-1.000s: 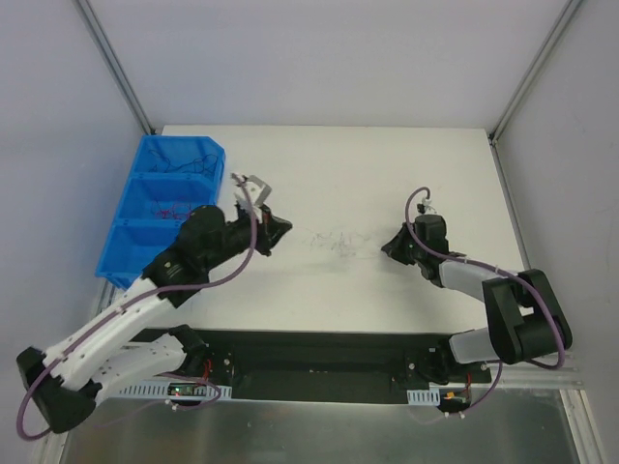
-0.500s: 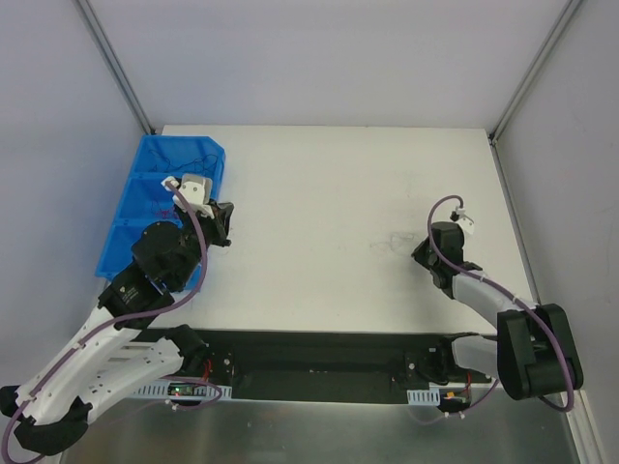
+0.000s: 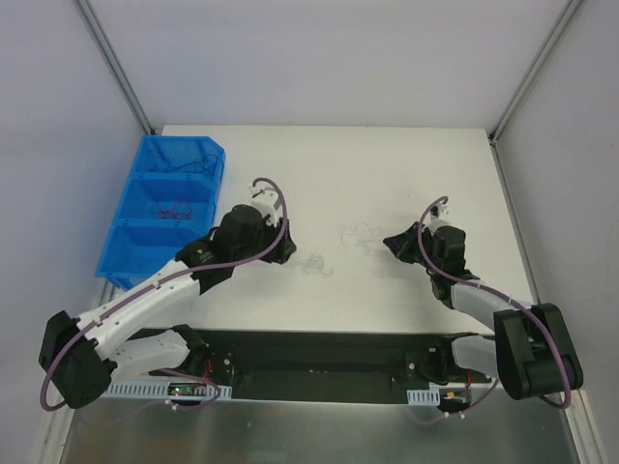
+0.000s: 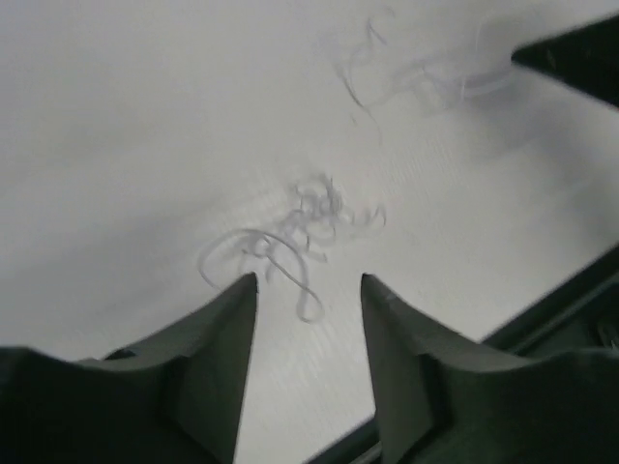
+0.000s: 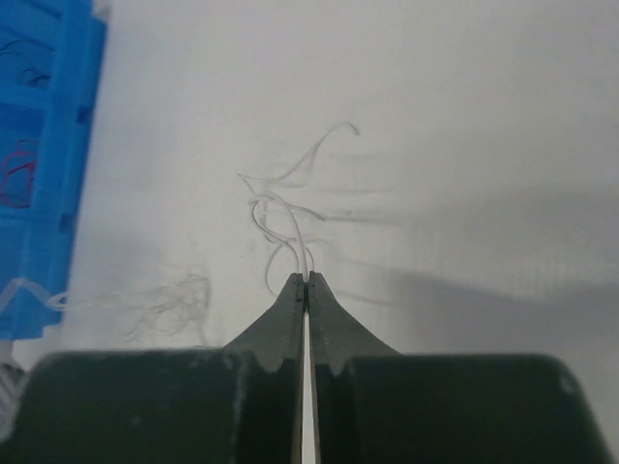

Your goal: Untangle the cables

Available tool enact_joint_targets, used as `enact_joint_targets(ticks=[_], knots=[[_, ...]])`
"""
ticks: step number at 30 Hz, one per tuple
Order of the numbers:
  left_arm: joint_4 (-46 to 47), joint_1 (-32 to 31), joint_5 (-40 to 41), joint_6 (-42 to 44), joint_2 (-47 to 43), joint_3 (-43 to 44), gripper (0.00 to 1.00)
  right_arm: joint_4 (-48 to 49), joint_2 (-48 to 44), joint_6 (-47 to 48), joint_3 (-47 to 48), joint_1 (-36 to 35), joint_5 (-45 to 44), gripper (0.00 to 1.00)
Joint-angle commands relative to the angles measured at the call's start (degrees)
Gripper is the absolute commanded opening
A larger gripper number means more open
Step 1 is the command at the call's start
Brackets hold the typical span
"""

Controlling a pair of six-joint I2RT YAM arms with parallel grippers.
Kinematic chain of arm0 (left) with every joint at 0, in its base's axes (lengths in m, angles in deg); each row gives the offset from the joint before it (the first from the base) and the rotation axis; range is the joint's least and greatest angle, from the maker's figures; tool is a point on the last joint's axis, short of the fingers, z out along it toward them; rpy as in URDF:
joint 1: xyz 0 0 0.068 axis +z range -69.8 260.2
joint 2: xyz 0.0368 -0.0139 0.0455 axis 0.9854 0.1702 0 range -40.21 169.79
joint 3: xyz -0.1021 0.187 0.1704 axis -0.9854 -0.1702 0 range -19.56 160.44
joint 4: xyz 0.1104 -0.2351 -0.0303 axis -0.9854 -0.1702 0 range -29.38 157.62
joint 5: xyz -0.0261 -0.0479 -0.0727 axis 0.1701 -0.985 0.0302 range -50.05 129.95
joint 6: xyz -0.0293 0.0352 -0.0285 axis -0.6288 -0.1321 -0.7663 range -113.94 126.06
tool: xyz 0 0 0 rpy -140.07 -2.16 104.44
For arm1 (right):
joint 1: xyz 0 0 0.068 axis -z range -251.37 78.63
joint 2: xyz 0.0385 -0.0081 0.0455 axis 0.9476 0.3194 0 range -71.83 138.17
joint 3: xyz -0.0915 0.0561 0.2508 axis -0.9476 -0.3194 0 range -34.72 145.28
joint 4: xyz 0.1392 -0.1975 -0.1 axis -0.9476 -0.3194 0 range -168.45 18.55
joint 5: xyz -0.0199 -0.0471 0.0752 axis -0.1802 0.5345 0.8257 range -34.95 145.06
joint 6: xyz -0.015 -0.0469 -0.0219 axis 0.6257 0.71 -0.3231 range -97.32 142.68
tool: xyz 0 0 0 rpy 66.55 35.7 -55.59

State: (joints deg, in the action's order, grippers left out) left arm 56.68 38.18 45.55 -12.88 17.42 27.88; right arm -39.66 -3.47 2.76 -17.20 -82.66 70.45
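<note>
A small clump of pale curly cables lies on the white table just ahead of my left gripper, which stands open with nothing between its fingers. In the top view this clump sits right of the left gripper. My right gripper is shut on a few pale cables that curl away from its tips. From above, those held strands trail left of the right gripper. A short stretch of table separates the two bunches.
A blue three-compartment bin stands at the table's left. Red wires lie in its middle compartment and dark wires in the far one. Its edge shows at the left of the right wrist view.
The left arm swung over to the bin and back to the table's middle, where its jaws opened over a pale clump. The right gripper drew right, then returned left, staying shut.
</note>
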Motion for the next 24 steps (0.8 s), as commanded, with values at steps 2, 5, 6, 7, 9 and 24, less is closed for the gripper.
enact_joint_targets(ticks=[2, 5, 6, 7, 9, 24], knots=[[10.22, -0.17, -20.62, -4.53, 3.1, -4.2, 0.65, 22.24, 3.35, -1.69, -0.38, -1.8, 17.19, 0.0], [10.68, -0.17, -26.15, -1.72, 6.0, -0.7, 0.69, 26.12, 4.68, -1.96, 0.14, -4.26, 20.37, 0.01], [10.76, -0.08, -28.09, -1.11, 7.31, 0.54, 0.7, 26.3, 4.94, -1.7, 0.58, -5.05, 21.16, 0.0], [10.76, -0.08, -29.5, -0.49, 8.89, 1.94, 0.76, 26.65, 5.12, -1.52, 0.85, -5.75, 21.77, 0.0], [10.76, -0.08, -29.34, 0.13, 12.23, 4.93, 0.99, 27.62, 4.94, -0.65, 0.94, -7.42, 22.39, 0.0], [9.44, 1.15, -41.9, -1.54, 41.59, 25.33, 0.57, 23.93, 0.81, 3.4, 0.67, -9.98, 20.9, 0.0]])
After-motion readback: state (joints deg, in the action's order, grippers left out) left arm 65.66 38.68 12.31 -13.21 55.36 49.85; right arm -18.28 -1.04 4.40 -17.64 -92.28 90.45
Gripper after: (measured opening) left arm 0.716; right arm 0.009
